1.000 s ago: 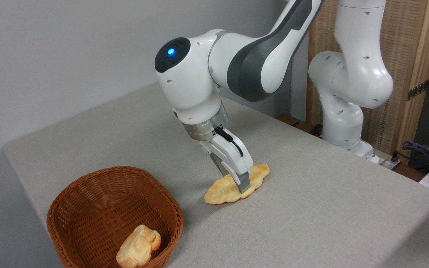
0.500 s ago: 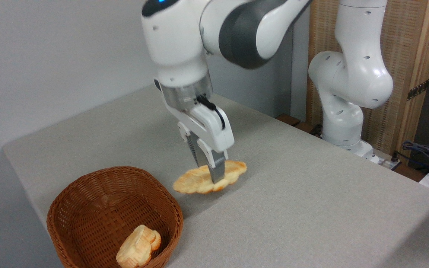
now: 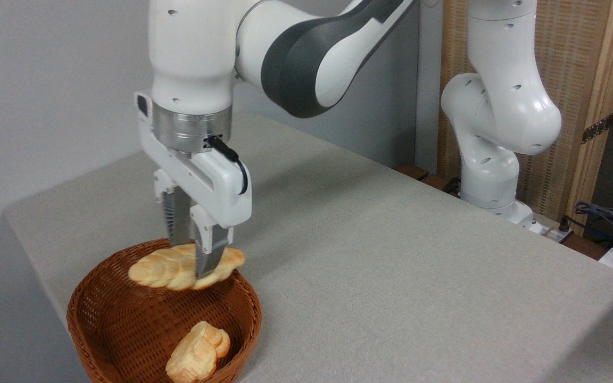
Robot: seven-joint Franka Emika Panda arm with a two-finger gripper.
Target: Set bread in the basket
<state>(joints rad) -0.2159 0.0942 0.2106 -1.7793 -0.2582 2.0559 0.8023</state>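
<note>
At the left of the grey table [image 3: 391, 255], the reddish-brown wicker basket [image 3: 104, 314] is seen standing near the front corner, with deep woven sides and an open top. A shorter, chunkier pale bread piece [image 3: 196, 354] is seen lying inside it, against the near right wall.

Above the basket's far half, the long braided loaf [image 3: 165, 268] is held in the air, roughly level, its browner tip pointing right and lying over the basket's right rim. It is clear of the weave and of the chunky piece below. The gripper [image 3: 192, 268] is pointed down at a slight tilt, and its two fingers are pinched on the loaf a little right of its middle.

Further right, the arm's base column [image 3: 493, 159] is seen standing at the table's far edge, in front of a wooden screen [image 3: 578, 80].

The pick-up and most of the carry are judged to be done. What is left is thought to be a small lowering into the basket, the release of the loaf, and the withdrawal of the gripper. Some tilting or centring may be needed, since the loaf spans over half the basket's width.
</note>
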